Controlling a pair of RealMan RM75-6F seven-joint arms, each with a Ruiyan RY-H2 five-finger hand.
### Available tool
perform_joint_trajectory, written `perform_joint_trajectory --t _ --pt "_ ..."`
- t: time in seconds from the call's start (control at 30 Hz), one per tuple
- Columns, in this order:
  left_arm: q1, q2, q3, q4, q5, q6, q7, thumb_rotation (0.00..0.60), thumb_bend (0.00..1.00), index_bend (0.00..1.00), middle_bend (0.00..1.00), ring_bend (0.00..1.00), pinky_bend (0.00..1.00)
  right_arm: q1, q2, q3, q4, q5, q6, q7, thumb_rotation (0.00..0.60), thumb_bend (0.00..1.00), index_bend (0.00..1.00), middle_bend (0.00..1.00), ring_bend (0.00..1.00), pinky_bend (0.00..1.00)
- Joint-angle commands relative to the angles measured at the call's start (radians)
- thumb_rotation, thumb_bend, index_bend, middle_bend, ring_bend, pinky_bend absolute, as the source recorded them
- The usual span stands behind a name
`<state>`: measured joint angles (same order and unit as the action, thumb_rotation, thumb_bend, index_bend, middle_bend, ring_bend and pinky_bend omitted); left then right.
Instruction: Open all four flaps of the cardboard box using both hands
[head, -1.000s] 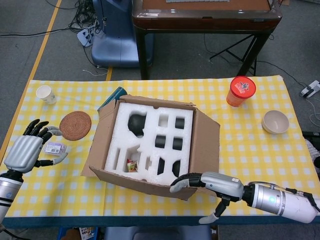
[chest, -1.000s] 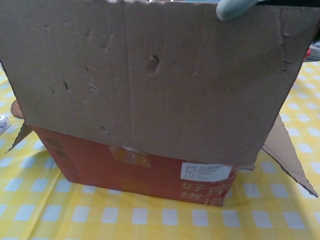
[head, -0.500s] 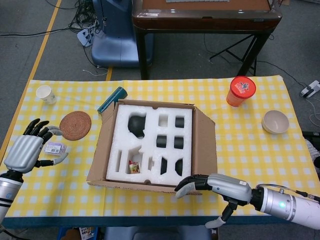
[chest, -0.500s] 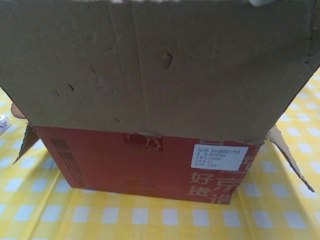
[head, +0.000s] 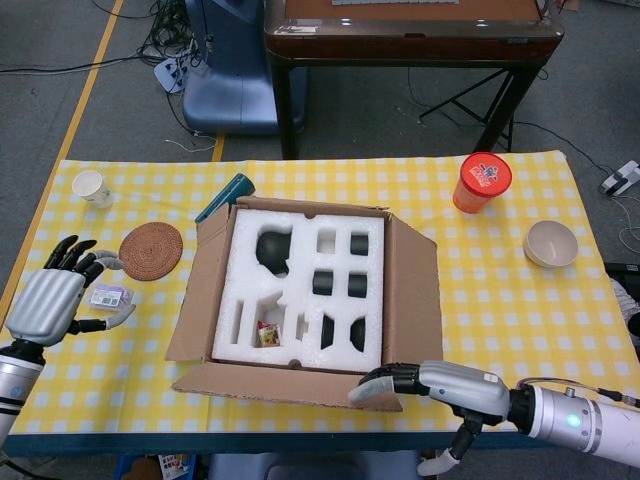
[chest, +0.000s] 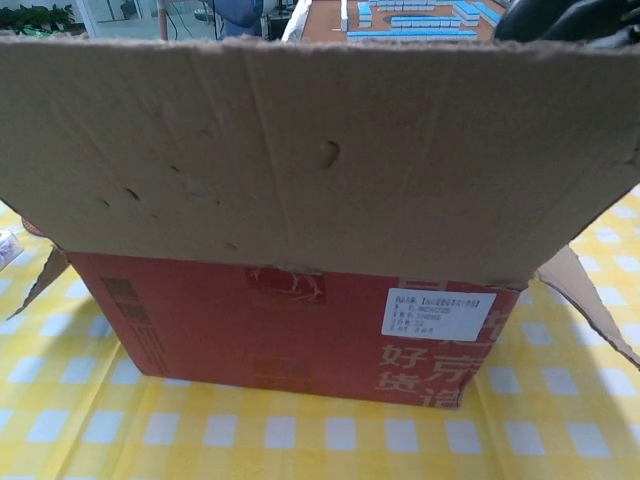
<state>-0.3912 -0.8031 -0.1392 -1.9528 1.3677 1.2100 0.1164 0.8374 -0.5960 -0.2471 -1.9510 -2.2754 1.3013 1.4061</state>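
Nearest, the right hand (head: 425, 381) hooks its curled fingers over the near flap (head: 275, 381) of the brown cardboard box (head: 305, 290) mid-table, folding it outward (white foam insert (head: 300, 285) exposed). The left hand (head: 55, 300), fingers spread and holding nothing, waits by the round woven coaster (head: 151, 250).

We see brown cardboard box (head: 400, 300) with red printed sides mid-table near front edge, flaps splayed outward, white foam insert (head: 300, 290) exposed inside.

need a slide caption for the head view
Right hand presses the near flap of the brown cardboard box outward, exposing white foam packing; left hand idles.
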Motion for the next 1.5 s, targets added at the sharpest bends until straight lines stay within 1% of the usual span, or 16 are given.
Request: perform_joint_trajectory --t 0.03,0.2,0.37,0.6,0.67,0.73,0.77,0.8,0.83,0.87,0.9,0.93,1.0,1.1,1.23,1.5 --pt "0.001 0.002 0.0 -0.001 -0.001 0.001 0.0 0.241 0.23 0.36 0.25 0.11 0.0 0.007 -0.003 -0.011 0.003 -0.017 0.001 0.017 0.6 0.08 0.13 0.15 0.1 0.09" --pt "0.005 0.004 0.002 0.0 0.0 0.004 -0.003 0.241 0.23 0.36 0.25 0.11 0.0 0.013 -0.002 -0.02 -0.002 -0.02 -0.011 0.012 0.6 0.07 0.12 0.15 0.1 0.09" --pt "0.01 0.003 0.005 0.005 0.003 0.008 -0.01 0.242 0.23 0.36 0.25 0.11 0.0 -0.01 0.01 -0.005 -0.005 0.053 -0.04 -0.078 0.6 0.08 0.12 0.15 0.11 0.09" --pt "0.014 -0.007 0.004 0.029 -0.005 0.01 -0.024 0.241 0.23 0.37 0.25 0.11 0.0 -0.081 -0.009 0.043 -0.021 0.24 -0.154 -0.384 0.6 0.13 0.12 0.15 0.11 0.09" --pt "0.016 -0.013 0.004 0.042 -0.01 0.011 -0.032 0.242 0.23 0.37 0.25 0.11 0.0 -0.117 -0.026 0.068 -0.01 0.316 -0.166 -0.513 0.6 0.16 0.12 0.15 0.11 0.09" --pt "0.017 -0.018 0.004 0.055 -0.015 0.01 -0.037 0.248 0.23 0.37 0.25 0.11 0.0 -0.158 -0.051 0.095 0.006 0.395 -0.173 -0.681 0.6 0.17 0.12 0.15 0.11 0.09" --pt "0.019 -0.022 0.005 0.063 -0.02 0.01 -0.042 0.26 0.23 0.37 0.25 0.11 0.0 -0.189 -0.077 0.115 0.019 0.449 -0.169 -0.809 0.6 0.18 0.12 0.15 0.11 0.09" --pt "0.02 -0.025 0.005 0.069 -0.023 0.009 -0.047 0.288 0.23 0.37 0.25 0.11 0.0 -0.212 -0.099 0.127 0.029 0.486 -0.164 -0.897 0.6 0.18 0.12 0.15 0.11 0.09" --pt "0.022 -0.028 0.005 0.078 -0.029 0.01 -0.052 0.325 0.23 0.37 0.25 0.11 0.0 -0.241 -0.128 0.14 0.037 0.535 -0.156 -0.991 0.6 0.19 0.12 0.15 0.11 0.09" --pt "0.025 -0.03 0.004 0.084 -0.034 0.013 -0.054 0.394 0.23 0.37 0.25 0.11 0.0 -0.26 -0.149 0.147 0.043 0.566 -0.148 -1.045 0.6 0.2 0.12 0.15 0.11 0.09" --pt "0.027 -0.033 0.003 0.091 -0.038 0.017 -0.057 0.448 0.23 0.37 0.25 0.11 0.0 -0.277 -0.167 0.152 0.048 0.588 -0.138 -1.087 0.6 0.2 0.12 0.15 0.11 0.09" --pt "0.031 -0.037 0.002 0.099 -0.044 0.022 -0.063 0.482 0.23 0.37 0.25 0.11 0.0 -0.299 -0.187 0.157 0.056 0.609 -0.122 -1.13 0.6 0.2 0.12 0.15 0.11 0.09" --pt "0.038 -0.042 0.002 0.108 -0.05 0.028 -0.071 0.512 0.23 0.37 0.25 0.11 0.0 -0.332 -0.212 0.164 0.071 0.628 -0.088 -1.181 0.6 0.2 0.12 0.15 0.11 0.09" --pt "0.05 -0.051 0.006 0.124 -0.055 0.041 -0.067 0.6 0.23 0.37 0.25 0.11 0.0 -0.388 -0.25 0.174 0.107 0.657 -0.025 -1.247 0.6 0.2 0.12 0.15 0.11 0.09" --pt "0.069 -0.071 0.012 0.134 -0.069 0.062 -0.065 0.6 0.23 0.37 0.25 0.11 0.0 -0.46 -0.299 0.184 0.166 0.692 0.051 -1.281 0.6 0.2 0.12 0.15 0.11 0.09" --pt "0.13 -0.098 0.029 0.129 -0.063 0.146 -0.053 0.6 0.23 0.37 0.25 0.12 0.0 -0.571 -0.335 0.164 0.22 0.668 0.159 -1.301 0.6 0.2 0.12 0.15 0.11 0.09"
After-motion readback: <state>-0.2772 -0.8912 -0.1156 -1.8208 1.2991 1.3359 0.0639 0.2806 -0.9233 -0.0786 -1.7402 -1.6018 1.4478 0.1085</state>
